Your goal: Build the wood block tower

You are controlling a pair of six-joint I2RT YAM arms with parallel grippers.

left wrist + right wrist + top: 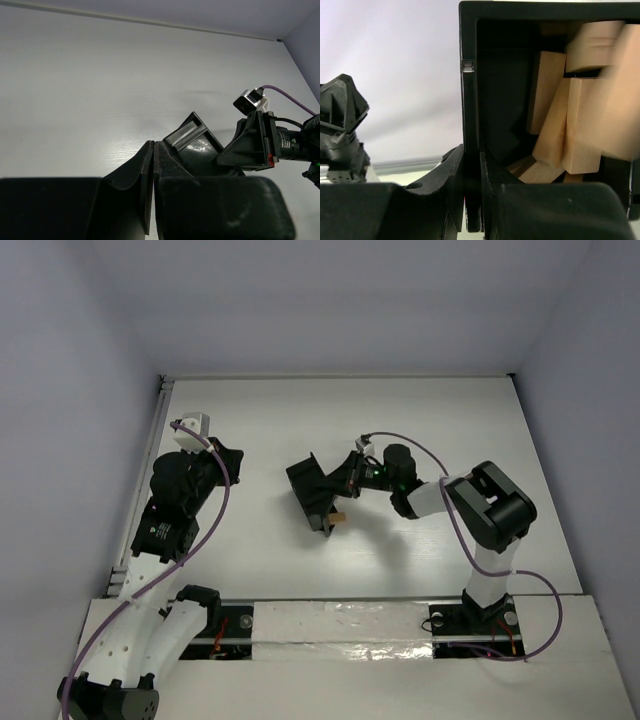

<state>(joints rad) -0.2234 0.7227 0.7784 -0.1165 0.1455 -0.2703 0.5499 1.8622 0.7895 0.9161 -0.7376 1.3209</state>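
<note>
The wooden blocks [555,125] lie jumbled inside the black box [470,100], which sits tipped near the middle of the white table [420,420]. One tan end peeks out at the box's 5 o'clock side. The box's walls stand between the blocks and the table. The right claw [472,195], reaching in from 3 o'clock, pinches the box's wall. At 9 o'clock, well apart, the left claw [153,165] is closed on nothing.

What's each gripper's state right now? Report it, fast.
Left gripper: closed, holding nothing.
Right gripper: closed on the wall of the black box, with wood blocks inside it.
</note>
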